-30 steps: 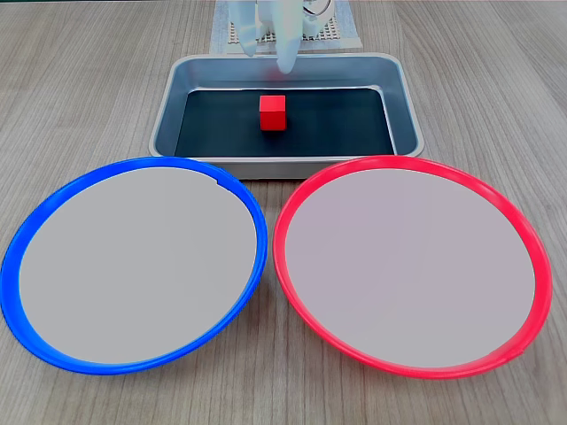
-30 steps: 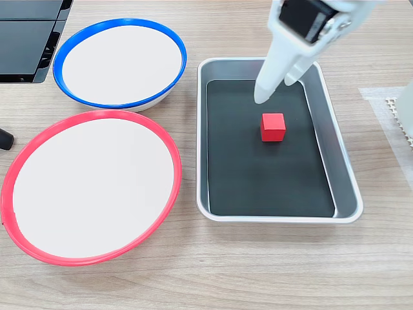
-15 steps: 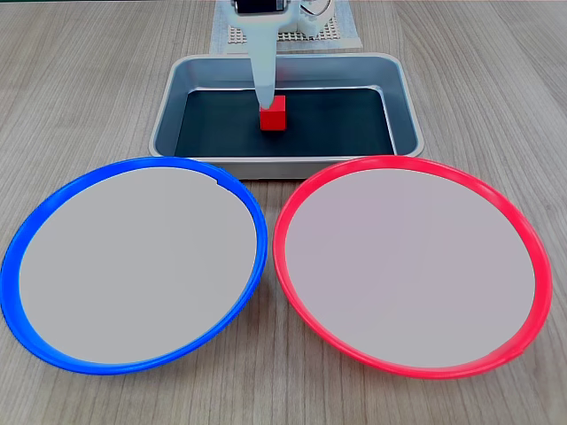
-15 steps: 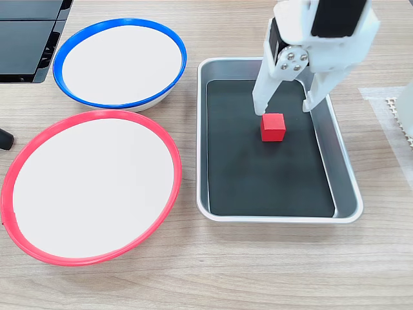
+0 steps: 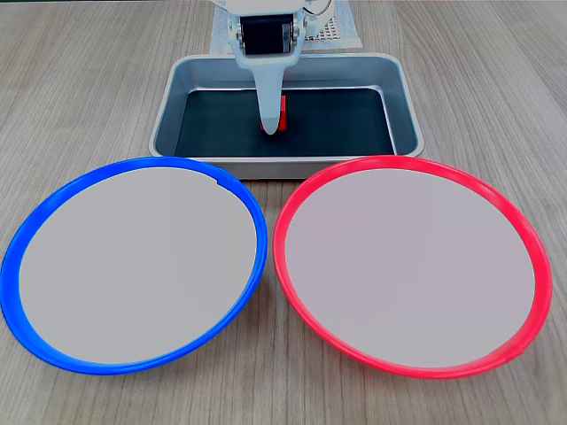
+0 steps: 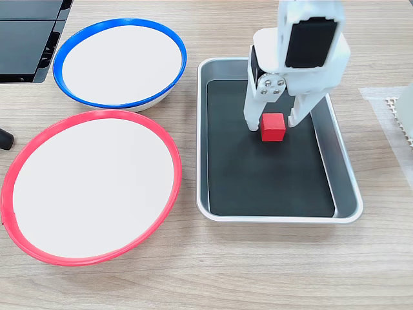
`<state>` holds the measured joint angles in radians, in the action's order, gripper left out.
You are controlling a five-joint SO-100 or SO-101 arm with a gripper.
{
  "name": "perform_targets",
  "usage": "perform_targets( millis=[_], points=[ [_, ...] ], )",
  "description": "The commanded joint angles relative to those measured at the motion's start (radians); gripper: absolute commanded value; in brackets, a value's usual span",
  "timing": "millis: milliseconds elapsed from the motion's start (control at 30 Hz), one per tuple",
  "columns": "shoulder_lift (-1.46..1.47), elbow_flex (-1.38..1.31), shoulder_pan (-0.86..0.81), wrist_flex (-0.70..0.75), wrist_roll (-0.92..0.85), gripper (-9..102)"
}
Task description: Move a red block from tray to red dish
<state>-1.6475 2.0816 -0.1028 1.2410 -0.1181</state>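
The red block (image 6: 273, 127) lies on the black bottom of the silver tray (image 6: 277, 218), toward its far end. My white gripper (image 6: 271, 123) is open and lowered over the block, one finger on each side, with a small gap on both sides. In a fixed view from the front, the near finger (image 5: 268, 115) covers most of the red block (image 5: 283, 118), and the gripper (image 5: 271, 129) reaches down into the tray (image 5: 166, 102). The red dish (image 5: 407, 160) lies in front of the tray, and beside the tray in a fixed view from the side, red dish (image 6: 97, 113), with nothing on it.
A blue-rimmed dish (image 5: 133, 162) (image 6: 119, 21) of the same size sits next to the red one. A white mesh pad (image 5: 330, 34) lies behind the tray under the arm's base. A black device (image 6: 26, 39) occupies one table corner.
The gripper has come down and forward over the tray, its fingers now on either side of the red block. The block has not moved.
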Motion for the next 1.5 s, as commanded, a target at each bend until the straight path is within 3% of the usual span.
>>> perform_targets(
  millis=[0, 400, 533, 700, 933, 1133, 1300, 1467],
  points=[
    [0.003, -0.031, 0.002, -0.029, -0.009, 14],
    [-0.032, -0.066, 0.018, -0.005, -0.003, 4],
    [-0.046, -0.172, 0.031, 0.092, 0.021, 4],
    [0.055, -0.565, 0.089, 0.27, 0.135, 4],
    [0.574, -1.422, 0.17, 0.44, 0.276, 5],
    [0.85, -1.652, 0.215, 0.287, 0.276, 5],
    [0.884, -1.565, 0.236, 0.101, 0.232, 26],
    [0.848, -1.52, 0.236, 0.008, 0.218, 33]
  ],
)
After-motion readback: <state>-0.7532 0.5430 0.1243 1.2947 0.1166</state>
